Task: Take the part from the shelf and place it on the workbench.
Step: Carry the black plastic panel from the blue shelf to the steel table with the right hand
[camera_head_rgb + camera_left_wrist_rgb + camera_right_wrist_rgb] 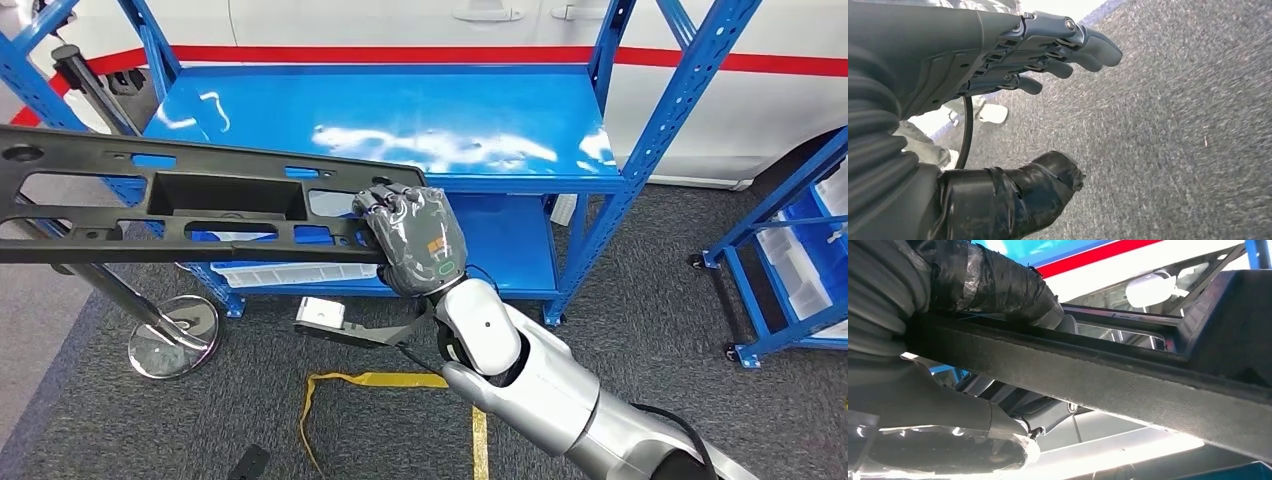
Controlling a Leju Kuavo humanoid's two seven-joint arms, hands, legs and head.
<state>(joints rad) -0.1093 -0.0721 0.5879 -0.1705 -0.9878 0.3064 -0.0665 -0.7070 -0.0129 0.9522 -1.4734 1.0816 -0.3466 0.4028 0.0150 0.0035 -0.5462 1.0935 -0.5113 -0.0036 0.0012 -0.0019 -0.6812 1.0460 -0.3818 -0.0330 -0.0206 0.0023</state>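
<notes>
The robot's right hand [413, 243] is wrapped around one end of a long black part [180, 195]. Its fingers curl over the top edge of the part and squeeze it tight. The part has thick rims and a deep pocket, with many holes cut in it. It sticks out sideways from the hand, far off to the robot's left, and it is held up in the air. It is in front of the blue shelf [400, 125], not lying on it. The right wrist view shows the same thing from close up: the black bar of the part [1128, 385] runs across, with the taped thumb [993, 282] on one side of it and the fingers [1038, 415] on the other.

The left hand [1013, 60] hangs down over the grey carpet [1173, 125]. Its fingers are straight, apart from the thumb, and it holds nothing.

Under the part a shiny round stand [173, 336] sits on the floor. A strip of yellow tape [375, 381] lies on the carpet near the robot's arm. A white car body [430, 25] with a red stripe is behind the shelf.
</notes>
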